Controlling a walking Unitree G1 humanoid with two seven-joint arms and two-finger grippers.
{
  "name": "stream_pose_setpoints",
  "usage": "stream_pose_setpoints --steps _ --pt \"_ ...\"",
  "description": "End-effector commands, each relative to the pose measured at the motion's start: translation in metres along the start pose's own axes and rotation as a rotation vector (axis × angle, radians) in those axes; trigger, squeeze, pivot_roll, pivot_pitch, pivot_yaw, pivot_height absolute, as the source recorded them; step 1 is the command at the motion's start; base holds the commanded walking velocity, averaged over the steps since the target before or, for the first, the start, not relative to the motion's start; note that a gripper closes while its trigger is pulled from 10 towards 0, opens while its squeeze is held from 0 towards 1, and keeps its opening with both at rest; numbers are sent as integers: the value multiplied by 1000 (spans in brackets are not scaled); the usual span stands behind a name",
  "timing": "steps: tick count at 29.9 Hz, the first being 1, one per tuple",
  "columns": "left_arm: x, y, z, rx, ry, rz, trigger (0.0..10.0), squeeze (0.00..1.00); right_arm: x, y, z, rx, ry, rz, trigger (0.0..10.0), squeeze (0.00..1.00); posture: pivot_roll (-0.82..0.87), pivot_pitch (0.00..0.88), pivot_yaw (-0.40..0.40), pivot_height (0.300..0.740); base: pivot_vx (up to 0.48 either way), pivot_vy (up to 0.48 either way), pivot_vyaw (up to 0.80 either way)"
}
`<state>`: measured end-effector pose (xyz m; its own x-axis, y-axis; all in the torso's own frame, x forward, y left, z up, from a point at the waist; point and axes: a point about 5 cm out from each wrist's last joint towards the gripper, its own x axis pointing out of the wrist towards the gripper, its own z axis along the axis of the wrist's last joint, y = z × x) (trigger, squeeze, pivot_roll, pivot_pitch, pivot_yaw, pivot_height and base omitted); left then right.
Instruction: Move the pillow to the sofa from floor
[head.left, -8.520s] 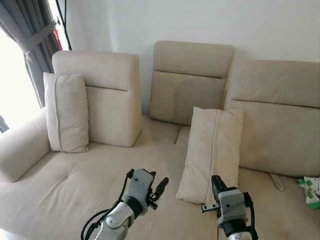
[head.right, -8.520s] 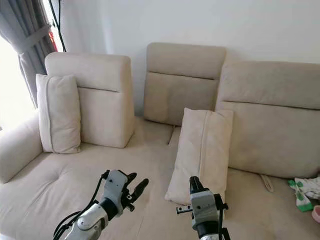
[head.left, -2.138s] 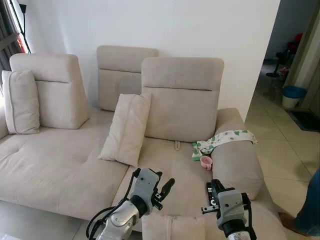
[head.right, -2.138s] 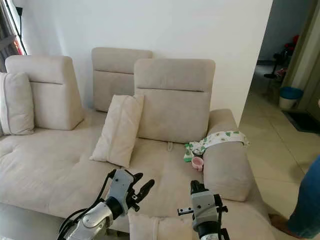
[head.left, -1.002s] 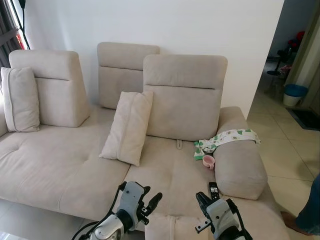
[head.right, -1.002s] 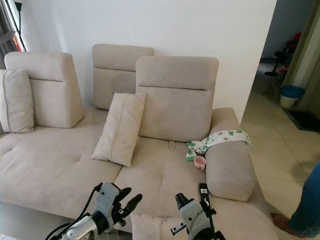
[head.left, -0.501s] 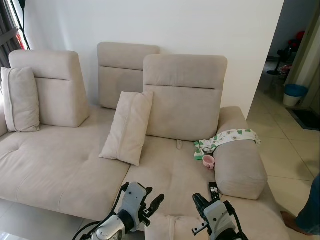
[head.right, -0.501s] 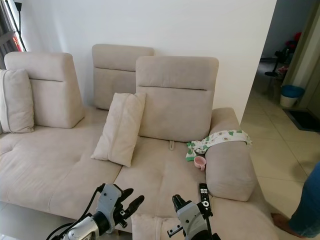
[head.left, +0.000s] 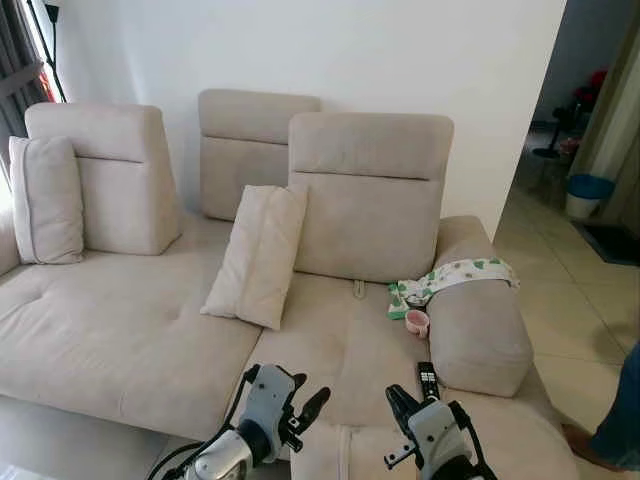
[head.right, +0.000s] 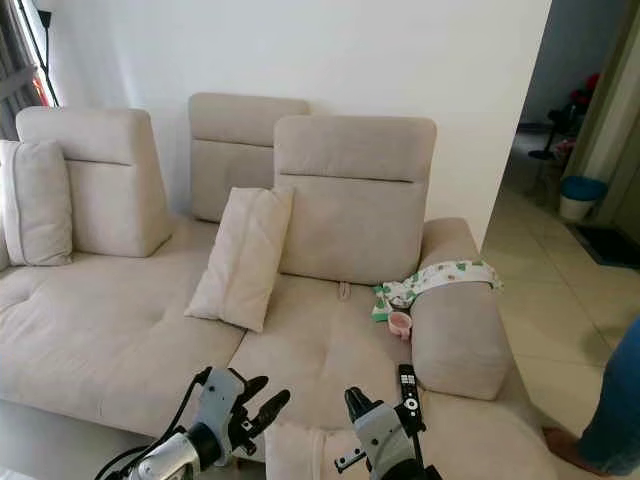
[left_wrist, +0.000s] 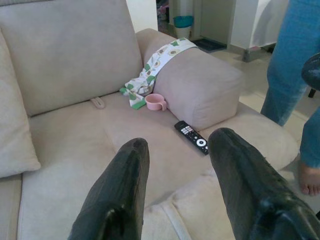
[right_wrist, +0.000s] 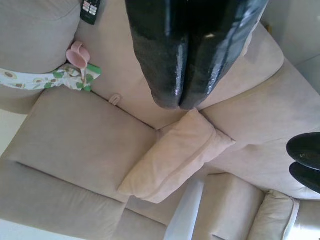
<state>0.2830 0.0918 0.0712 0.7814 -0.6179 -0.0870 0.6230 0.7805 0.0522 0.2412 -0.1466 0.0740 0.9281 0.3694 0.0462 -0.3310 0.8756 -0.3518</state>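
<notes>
Two end effectors low before sofa (head.left: 130, 340): left end effector (head.left: 303, 413) spread wide, right end effector (head.left: 396, 403) pressed closed. Pillow (head.right: 300, 452) below them, cut off by frame edge.

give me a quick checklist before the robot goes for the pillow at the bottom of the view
1. Pillow located: ok, low between both arms, in front of the sofa.
2. Left gripper ready: ok, fingers spread, empty.
3. Right gripper ready: not ok, fingers together.
4. Landing spot: ok, bare seat cushion beside the remote and pink cup.
5. Person at the robot's right: cannot tell if clear of the arm's swing.
</notes>
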Motion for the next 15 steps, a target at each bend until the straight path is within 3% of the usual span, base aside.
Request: stream_pose_setpoints --steps 1,15 --pt "-2 0 -2 13 9 -1 10000 0 -2 0 -2 6 5 -7 10000 0 -115 0 41 655 0 0 0" --pt "-1 0 -2 17 7 -2 10000 0 -2 -1 -3 4 7 -10 10000 0 -114 0 40 595 0 0 0"
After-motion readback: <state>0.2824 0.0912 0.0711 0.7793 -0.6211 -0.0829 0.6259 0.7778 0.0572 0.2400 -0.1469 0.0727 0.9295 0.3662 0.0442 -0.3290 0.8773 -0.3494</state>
